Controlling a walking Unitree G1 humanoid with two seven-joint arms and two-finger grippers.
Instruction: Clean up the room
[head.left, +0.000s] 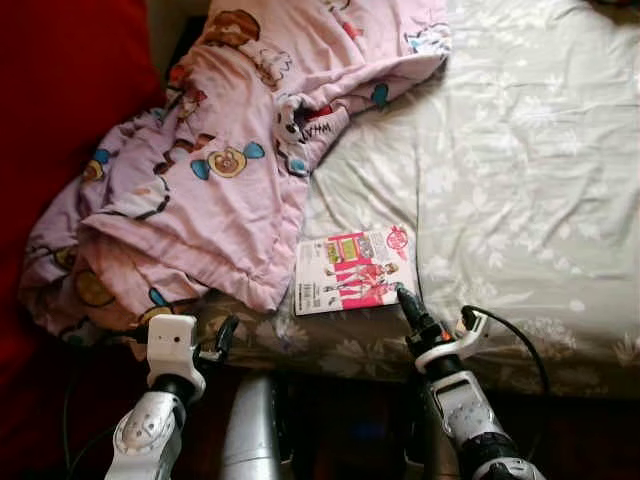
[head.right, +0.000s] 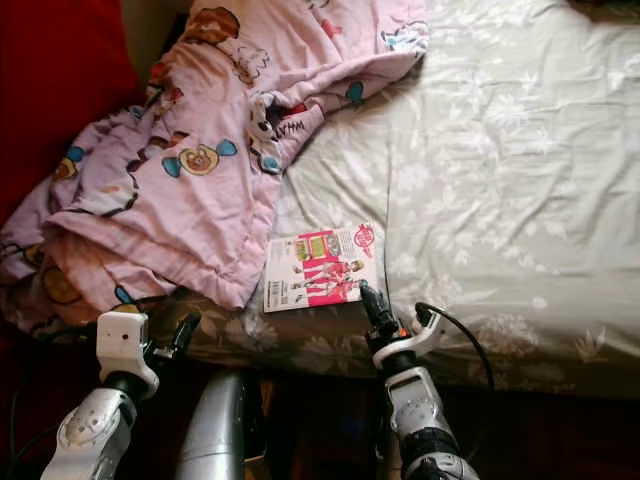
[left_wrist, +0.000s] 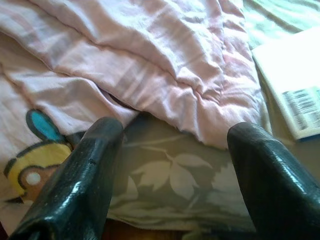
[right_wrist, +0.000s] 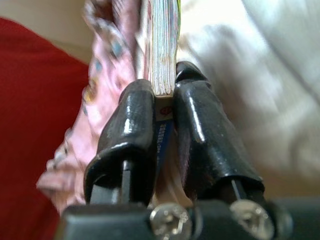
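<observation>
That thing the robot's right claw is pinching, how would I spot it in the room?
Find the bed with its pale leaf-print cover, then its near edge beside the crumpled pink cartoon blanket. There lies a thin magazine, the right gripper pinching its corner. Its glossy white-and-pink cover is the only flat, stiff thing among the fabric.

Pale leaf-print bedsheet (head.left: 520, 180), red cloth (head.left: 60, 90)

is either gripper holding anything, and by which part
The right gripper is shut on the magazine, pinching its near right corner between both fingers. The left gripper is open near the pink blanket, holding nothing.
</observation>
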